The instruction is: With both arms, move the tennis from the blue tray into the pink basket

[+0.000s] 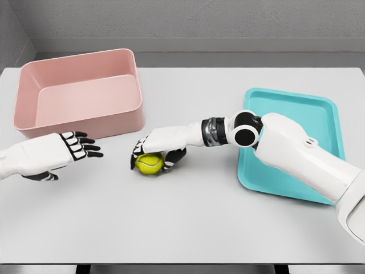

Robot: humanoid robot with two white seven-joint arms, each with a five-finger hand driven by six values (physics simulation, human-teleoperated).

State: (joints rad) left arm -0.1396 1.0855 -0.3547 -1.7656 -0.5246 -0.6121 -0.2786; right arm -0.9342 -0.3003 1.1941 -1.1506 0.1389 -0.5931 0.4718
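1. Reaching in from 9 o'clock, the left hand (57, 151) has its fingers spread and holds nothing.
2. At 11 o'clock sits the basket (80, 94).
3. Near centre, the right hand (159, 147) grips the ball (149, 164) from above, over the table (188, 217).
4. At 3 o'clock lies the tray (296, 108), partly under the right arm.

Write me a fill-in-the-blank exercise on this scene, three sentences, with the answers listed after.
1. The right hand is curled over the ____ tennis ball.
2. The ball sits on the table between the pink basket and the ____ tray.
3. The left hand, fingers spread, holds ____.

Answers: yellow-green; blue; nothing
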